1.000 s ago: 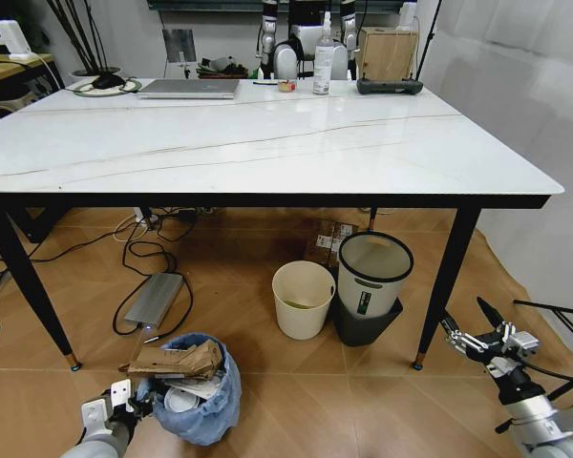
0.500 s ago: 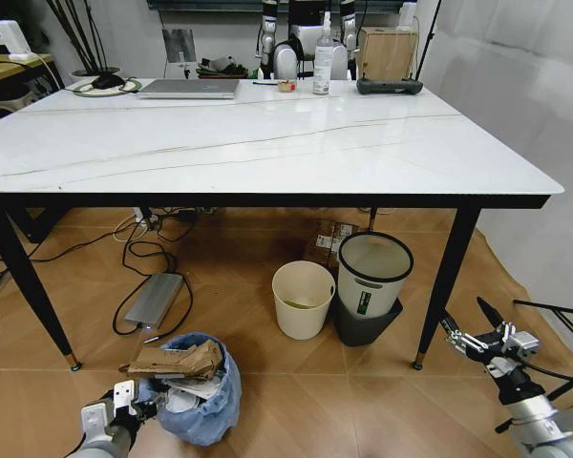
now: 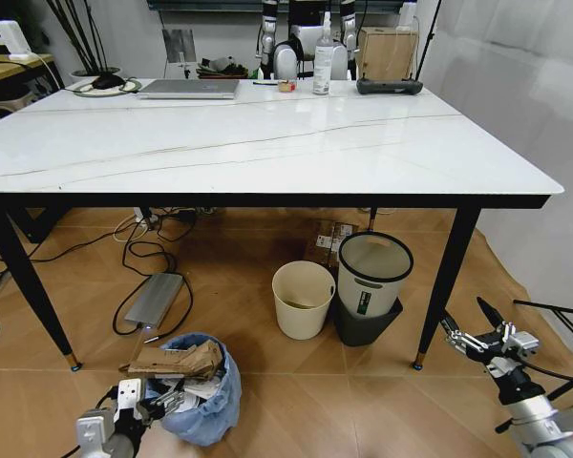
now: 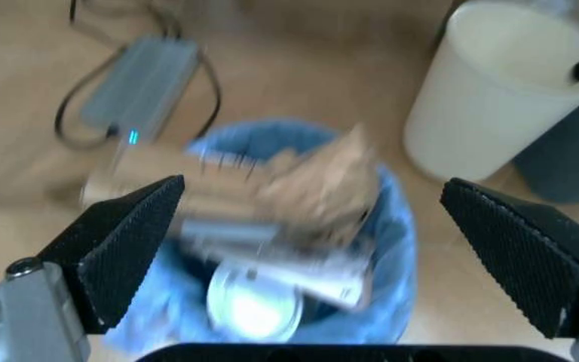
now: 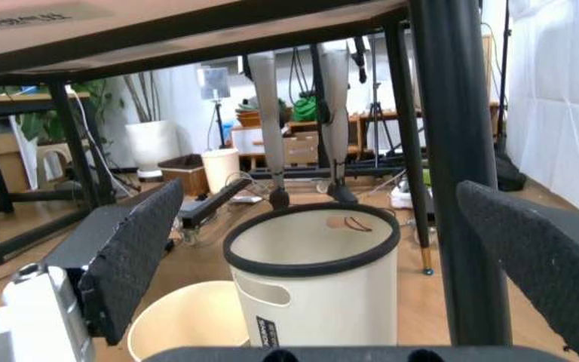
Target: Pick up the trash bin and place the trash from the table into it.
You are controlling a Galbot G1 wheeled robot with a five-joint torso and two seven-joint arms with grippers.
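Observation:
The trash bin point(image 3: 205, 405), lined with a crinkly light-blue bag, stands on the floor in front of the table point(image 3: 267, 143). Trash fills it: a brown paper bag point(image 3: 177, 361) lies across the top, over white papers and a round white lid point(image 4: 254, 305). My left gripper point(image 3: 145, 403) is low at the bin's left rim. In the left wrist view its fingers point(image 4: 129, 241) are spread wide, with the bin point(image 4: 395, 249) below and beyond them. By the table's front right leg, my right gripper point(image 3: 468, 322) hovers open with nothing in it.
Under the table stand a cream bucket point(image 3: 303, 298) and a white-and-dark-grey bin point(image 3: 372, 272). A grey power brick point(image 3: 155, 299) with cables lies on the floor at left. A laptop point(image 3: 189, 88), a bottle point(image 3: 323, 57) and a black controller point(image 3: 390, 86) sit at the table's far edge.
My left gripper has shifted higher and to the right beside the bin. The bin and the right arm have not moved.

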